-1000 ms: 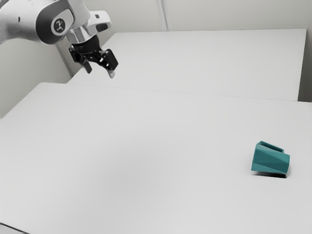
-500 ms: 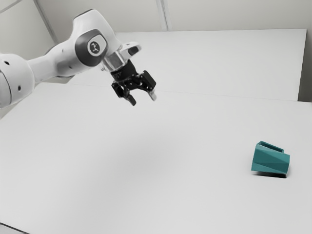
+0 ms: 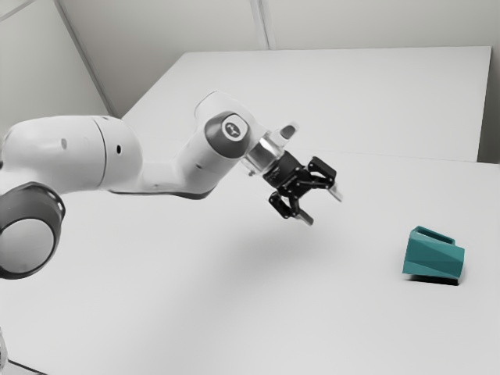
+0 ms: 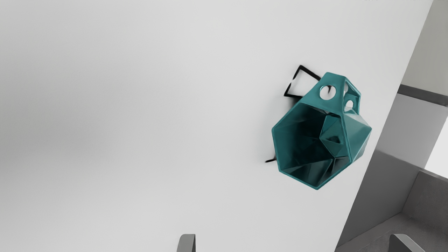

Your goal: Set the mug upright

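The black gripper (image 3: 324, 209) hangs above the table in the exterior view, left of the teal mug (image 3: 433, 256) and apart from it. Its fingers stand wide apart with nothing between them. The mug lies on its side on the table, near the exterior view's right. In the wrist view the gripper (image 4: 292, 243) shows its two separated fingertips, and the faceted mug (image 4: 358, 131) has its open mouth toward the camera, with its pierced handle at one side.
The white table (image 3: 234, 297) stretches under the arm and mug. Another pale panel (image 3: 328, 101) stands beyond its far edge. A table edge runs close behind the mug in the wrist view, with a grey sofa-like form (image 4: 427, 196) past it.
The arm has reached across the exterior view toward its right and lower, bringing the open gripper much closer to the mug. The mug has stayed put.
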`<state>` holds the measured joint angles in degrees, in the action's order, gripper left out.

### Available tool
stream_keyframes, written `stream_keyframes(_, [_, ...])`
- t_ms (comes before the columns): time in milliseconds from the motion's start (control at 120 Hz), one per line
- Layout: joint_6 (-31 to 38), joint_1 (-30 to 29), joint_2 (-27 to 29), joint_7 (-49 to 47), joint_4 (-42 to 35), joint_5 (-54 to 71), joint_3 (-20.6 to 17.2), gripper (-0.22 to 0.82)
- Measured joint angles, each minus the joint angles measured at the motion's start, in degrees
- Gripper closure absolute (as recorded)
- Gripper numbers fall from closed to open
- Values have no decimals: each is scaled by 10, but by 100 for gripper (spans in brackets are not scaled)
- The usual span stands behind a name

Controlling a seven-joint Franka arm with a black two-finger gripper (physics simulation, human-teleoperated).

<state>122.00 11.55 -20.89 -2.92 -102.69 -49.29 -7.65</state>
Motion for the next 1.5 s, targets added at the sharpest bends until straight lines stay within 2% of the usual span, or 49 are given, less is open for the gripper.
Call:
stream_keyframes(167, [40,29,-60,0,27,-55,-6,0])
stream_keyframes(392, [74,43,-136,1,102,-89,-24,0])
stream_keyframes(942, [116,76,-229,2,195,-132,-66,0])
stream_keyframes(1283, [133,83,-256,2,224,-134,-88,0])
stream_keyframes(1333, [135,84,-255,2,225,-133,-87,7])
stream_keyframes(1442, [136,85,-252,2,225,-125,-83,36])
stream_keyframes(1500, [137,85,-251,2,227,-119,-78,48])
